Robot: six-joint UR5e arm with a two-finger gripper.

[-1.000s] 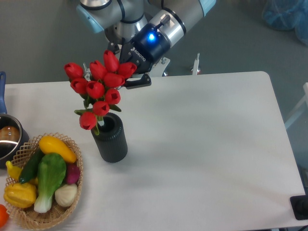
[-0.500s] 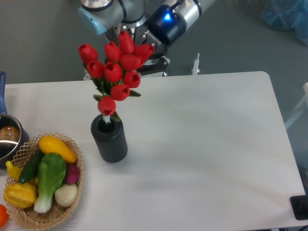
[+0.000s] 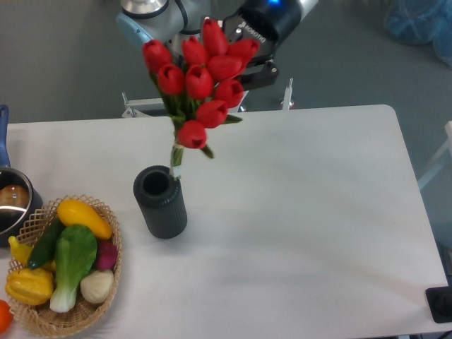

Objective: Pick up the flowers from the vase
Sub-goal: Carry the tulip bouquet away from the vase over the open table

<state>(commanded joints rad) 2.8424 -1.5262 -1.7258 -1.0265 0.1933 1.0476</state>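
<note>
The flowers [image 3: 201, 78], a bunch of red tulip buds with green leaves, hang in the air above the back of the table. Their stem ends [image 3: 175, 166] are just over the right rim of the vase mouth and look clear of it. The vase [image 3: 162, 208] is a dark grey ribbed cylinder standing upright on the white table, its round mouth open. My gripper [image 3: 247, 70] is behind the upper right of the bunch, shut on the flowers. The buds hide most of its fingers.
A wicker basket [image 3: 111, 244] of vegetables sits at the front left, just left of the vase. A metal pot [image 3: 10, 205] with a blue handle stands at the left edge. A black object [image 3: 439, 304] sits on the table's front right corner.
The gripper has risen and moved right with the flowers. Their stems have slid up out of the vase, which stayed in place.
</note>
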